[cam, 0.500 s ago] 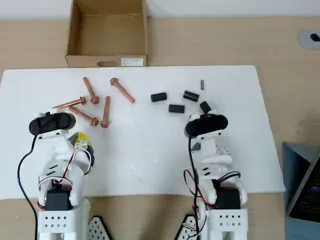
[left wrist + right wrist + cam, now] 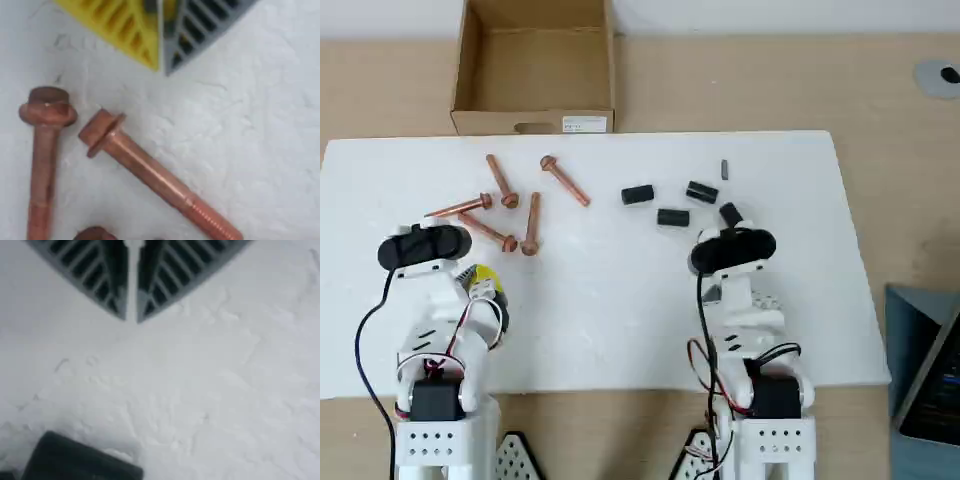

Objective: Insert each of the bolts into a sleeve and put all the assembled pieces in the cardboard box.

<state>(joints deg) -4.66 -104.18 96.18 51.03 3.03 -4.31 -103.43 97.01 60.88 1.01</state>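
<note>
- Copper bolts loose on white mat near left gripper; black sleeves near right gripper; cardboard box beyond the mat.
- Both pairs of fingers together, gripping nothing.
- Nothing shifted since half a second ago: no assembly begun.

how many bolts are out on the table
5 bolts, all on the sheet's left half: one farthest right, one beside it, one pointing left, one slanted nearer the front edge, one lying head-forward. An arm could hide more.
</note>
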